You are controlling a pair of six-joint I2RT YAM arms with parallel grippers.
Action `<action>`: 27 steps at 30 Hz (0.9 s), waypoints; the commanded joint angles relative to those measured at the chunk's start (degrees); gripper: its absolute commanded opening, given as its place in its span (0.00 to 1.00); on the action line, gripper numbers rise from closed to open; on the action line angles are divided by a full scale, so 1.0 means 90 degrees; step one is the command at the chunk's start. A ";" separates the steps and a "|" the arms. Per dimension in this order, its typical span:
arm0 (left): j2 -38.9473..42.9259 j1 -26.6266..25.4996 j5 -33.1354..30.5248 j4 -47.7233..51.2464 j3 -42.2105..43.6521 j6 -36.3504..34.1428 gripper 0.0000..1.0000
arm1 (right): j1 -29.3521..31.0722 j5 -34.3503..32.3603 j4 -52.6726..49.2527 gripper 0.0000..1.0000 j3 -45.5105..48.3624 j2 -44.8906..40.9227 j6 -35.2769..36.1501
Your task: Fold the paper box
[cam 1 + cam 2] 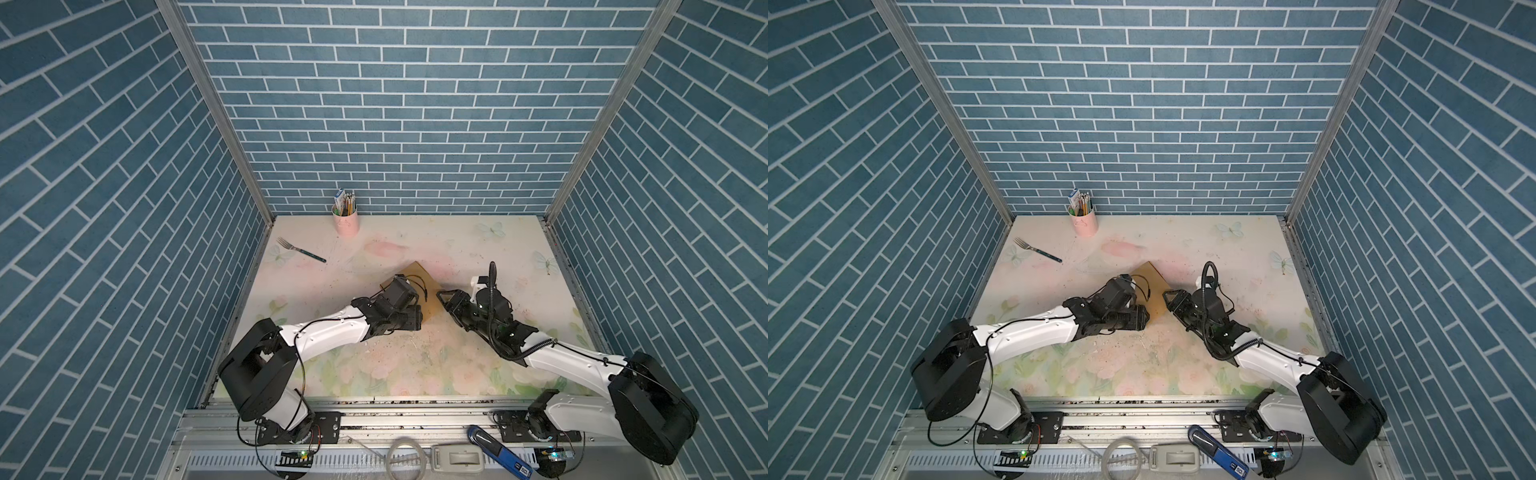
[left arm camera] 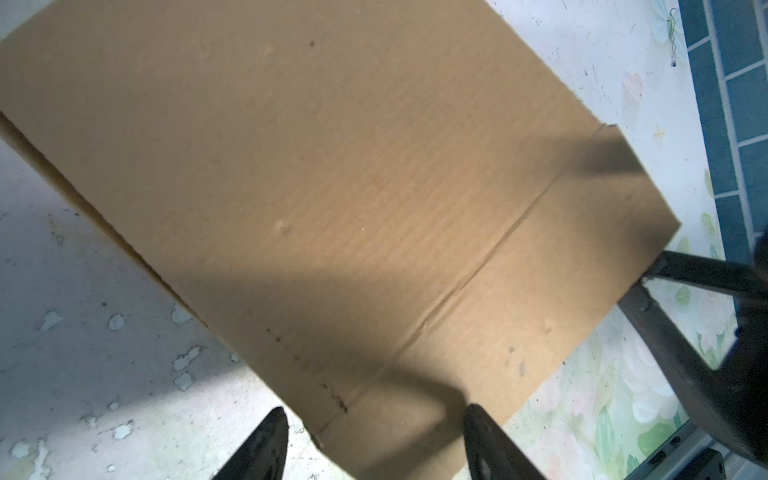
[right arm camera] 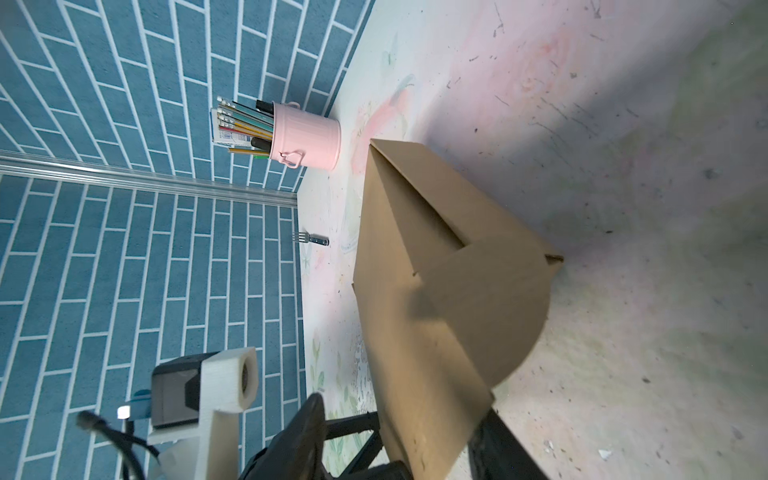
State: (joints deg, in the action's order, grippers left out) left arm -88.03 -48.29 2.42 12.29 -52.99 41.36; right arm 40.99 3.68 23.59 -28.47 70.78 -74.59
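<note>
Standing bucket (image 1: 347,227) of pencils (image 1: 349,203); paper box (image 3: 436,299)

Both top views look steeply down from high above the paper box (image 1: 419,275) (image 1: 1152,276), sharing the whole scene; each wrist camera faces it closely from opposite sides.

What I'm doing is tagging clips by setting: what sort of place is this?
Probably a robot test booth: blue brick-patterned wall panels, a floral-printed tabletop, black-and-white robot arms mounted on an aluminium rail.
</note>
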 commanded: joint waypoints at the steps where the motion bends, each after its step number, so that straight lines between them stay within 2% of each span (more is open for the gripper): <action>1: 0.0029 -0.0011 -0.0082 0.0079 0.0078 -0.0043 0.69 | 0.0102 -0.0231 -0.0099 0.55 -0.0119 -0.0163 0.0026; 6: 0.0025 -0.0015 -0.0083 0.0071 0.0087 -0.0040 0.68 | 0.0152 -0.0463 -0.0451 0.55 0.0035 -0.0334 0.0016; 13: 0.0113 -0.0013 -0.0111 0.0145 0.0077 -0.0042 0.69 | 0.0139 -0.0443 0.0099 0.55 0.0181 -0.0053 -0.0166; 19: 0.0466 -0.0012 -0.0454 0.0355 0.0125 -0.0032 0.78 | 0.0143 -0.0337 0.0581 0.55 0.0085 0.0182 -0.0192; 27: 0.0688 0.0022 -0.0654 0.0500 0.0160 -0.0045 0.79 | 0.0138 -0.0360 0.0126 0.55 -0.0147 -0.0083 -0.0009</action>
State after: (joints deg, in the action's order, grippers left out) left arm -82.28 -48.29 -1.93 14.83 -52.45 41.45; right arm 42.02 0.80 25.50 -27.90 71.68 -74.74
